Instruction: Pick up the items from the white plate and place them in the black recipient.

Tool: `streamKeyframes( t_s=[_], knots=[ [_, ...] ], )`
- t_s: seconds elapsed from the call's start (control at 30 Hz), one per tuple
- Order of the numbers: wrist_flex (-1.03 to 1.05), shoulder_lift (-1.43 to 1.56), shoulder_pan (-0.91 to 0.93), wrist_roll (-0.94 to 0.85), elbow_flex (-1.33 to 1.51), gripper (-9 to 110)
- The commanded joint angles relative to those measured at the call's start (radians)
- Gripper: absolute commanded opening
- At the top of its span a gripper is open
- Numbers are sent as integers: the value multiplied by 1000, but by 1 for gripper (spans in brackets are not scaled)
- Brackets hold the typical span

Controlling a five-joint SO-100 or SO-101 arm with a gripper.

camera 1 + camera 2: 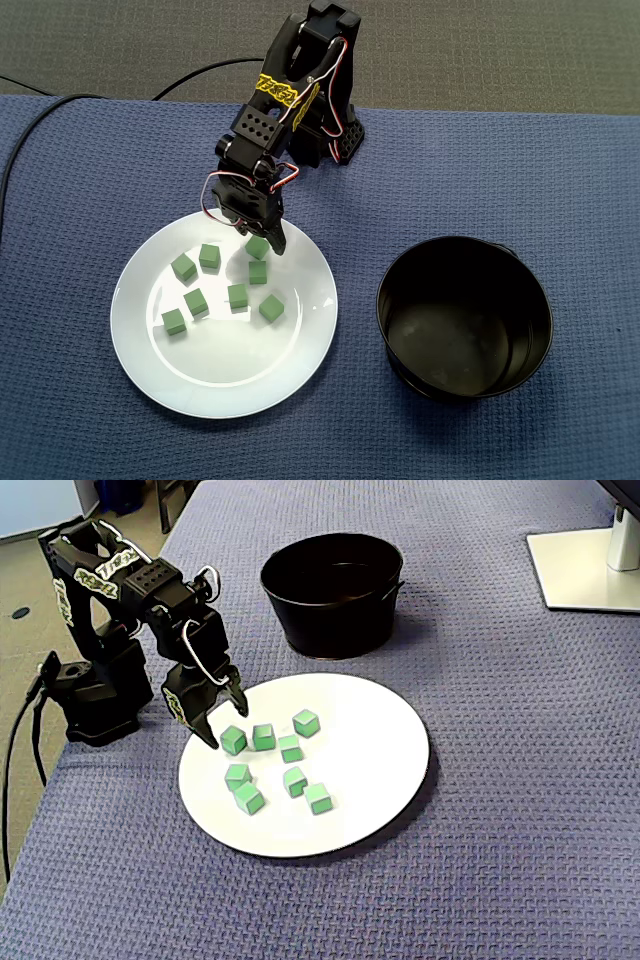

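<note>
**Clerk:** State of the items?

**Inspector:** Eight green cubes [237,296], all on the plate [230,390]; none shows in the pot [465,335]. The near cube [233,740] lies on the plate's robot-side half, close to its neighbours.

**Clerk:** And the tool?

**Inspector:** The gripper [224,720] hangs low over the near cube; its jaws are parted a moderate way; it has hold of nothing. One tip stands just beside the cube; whether the cube sits squarely between the tips, I cannot tell.

**Clerk:** Which step?

**Inspector:** By my judgement, the first pick, at the approach; no cube is lifted yet. The next move calls for settling until the jaws straddle the near cube; closing on two opposite faces; lifting clear of the rim; then carrying across the mat [500,160] to the pot, which stands well apart, to the plate's right in the view from above.

**Clerk:** Heading and long axis?

**Inspector:** It is a cube; no long axis, so no true heading. It sits flat, one face up; its sides look slightly skewed to the jaw line. I judge a small wrist turn advisable; a grip on the corners could slip.
</note>
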Motion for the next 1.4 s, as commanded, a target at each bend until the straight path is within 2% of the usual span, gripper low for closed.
streamKeyframes(
  t_s=[0.0, 0.2, 0.4, 0.57, 0.83, 1.07, 1.23, 1.37],
  knots=[
    [-51, -6, 8, -21, 15, 21],
    [-97, -14, 6, -12, 32, 17],
    [-110, -11, 3, -6, 43, 0],
    [-117, 8, -2, 6, 57, 0],
    [209, 212, -38, 239, -304, 0],
    [414, 295, -331, 604, -701, 0],
    [391, 219, -620, 854, -874, 0],
    [302, 92, -824, 940, -870, 0]
  ],
)
